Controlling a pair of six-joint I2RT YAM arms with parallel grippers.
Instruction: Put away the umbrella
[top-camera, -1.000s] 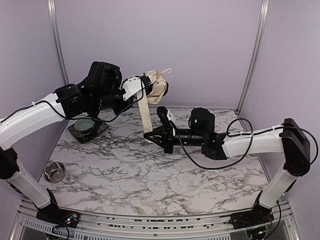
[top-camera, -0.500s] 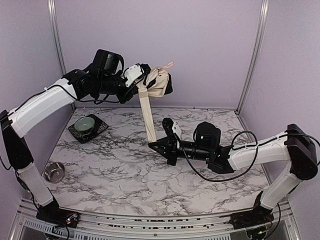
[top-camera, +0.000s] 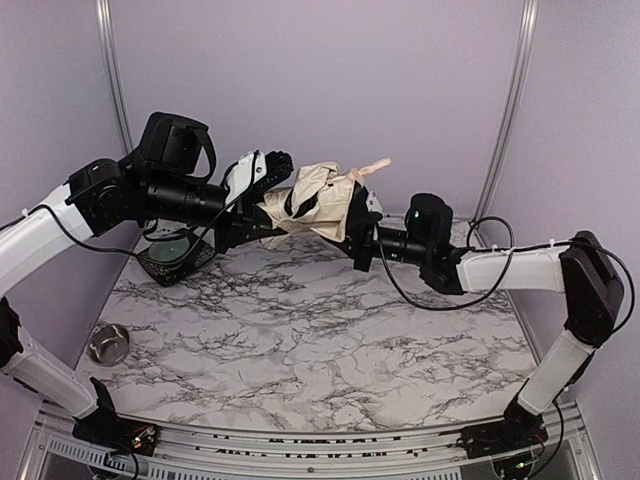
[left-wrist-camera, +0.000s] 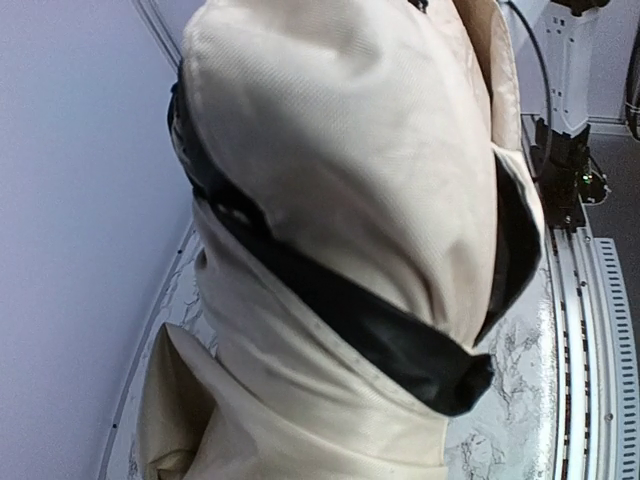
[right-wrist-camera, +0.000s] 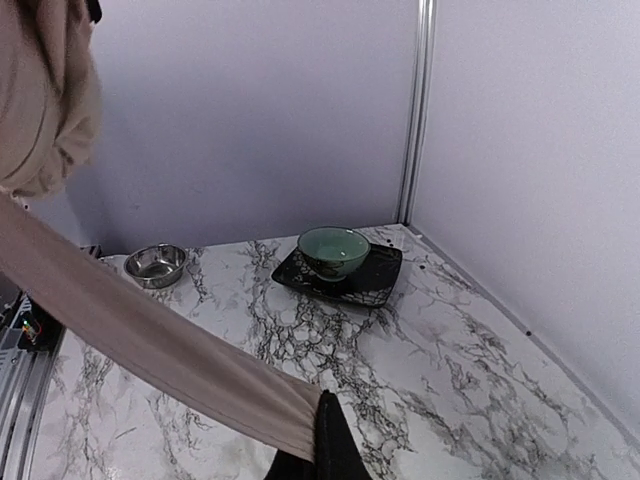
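Left gripper (top-camera: 283, 200): clamped on the folded cream umbrella (top-camera: 325, 195), carried in the air over the far middle of the marble table (top-camera: 300, 340). In the left wrist view the bunched fabric (left-wrist-camera: 350, 200) fills the middle of the frame, with black bands across it; the fingers cannot be told apart from the fabric there.

Right gripper (top-camera: 360, 238): fully closed, reaching in from the right and meeting the bundle at its right end. The right wrist view shows a flat beige strap (right-wrist-camera: 150, 340) running down from the bundle at upper left and ending pinched at the dark fingertips (right-wrist-camera: 327, 440).

The two grippers sit close, with the umbrella between them and no part of it on the table.

Far left corner: green bowl (top-camera: 172, 248) on a black square plate (top-camera: 200, 258). Near left edge: small steel bowl (top-camera: 108, 343), well apart from both arms.
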